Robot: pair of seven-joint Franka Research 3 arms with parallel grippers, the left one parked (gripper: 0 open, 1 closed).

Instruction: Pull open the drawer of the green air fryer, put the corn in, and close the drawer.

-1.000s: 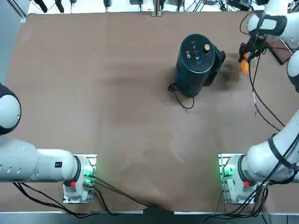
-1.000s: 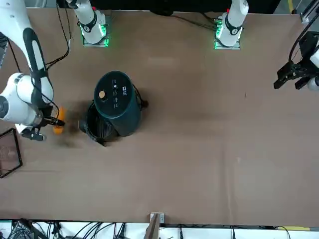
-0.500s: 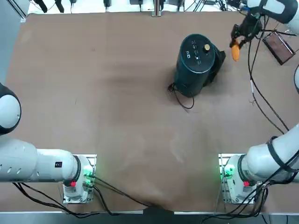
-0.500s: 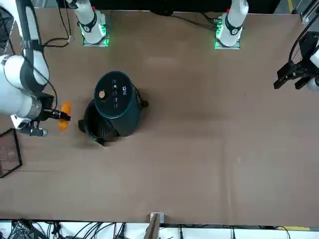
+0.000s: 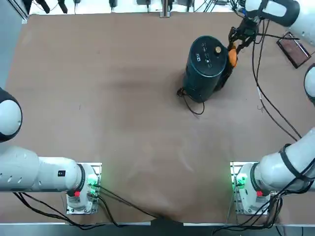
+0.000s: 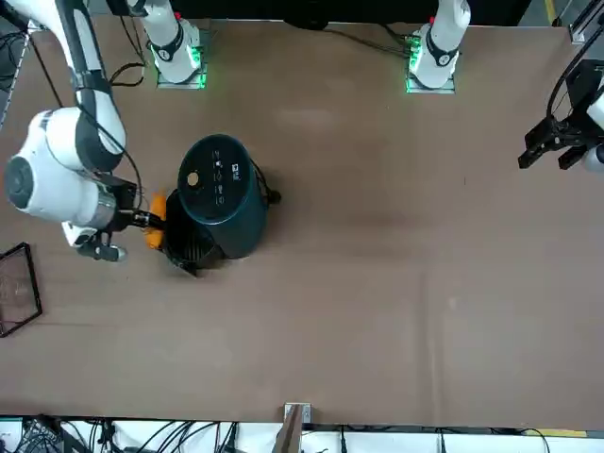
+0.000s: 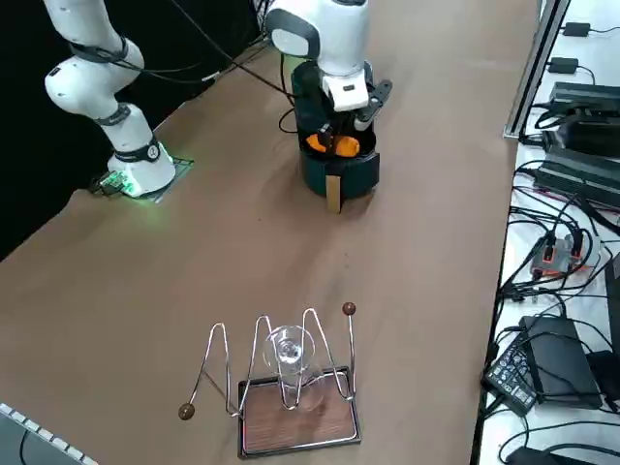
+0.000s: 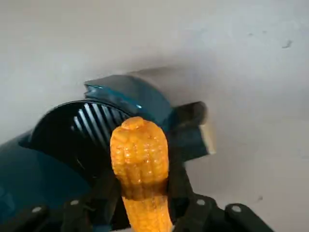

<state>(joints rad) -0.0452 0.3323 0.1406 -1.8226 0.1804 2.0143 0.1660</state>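
The right gripper (image 8: 149,193) is hovering at the fryer (image 5: 205,69), its jaws clamping the corn (image 8: 140,159) between them, and the orange cob is hanging over the open drawer (image 8: 72,130), whose ribbed inside is showing below; the drawer is jutting out of the fryer's lower body, the fryer is standing upright on the tabletop (image 5: 128,128), and a framed panel (image 7: 298,418) is lying well apart from it
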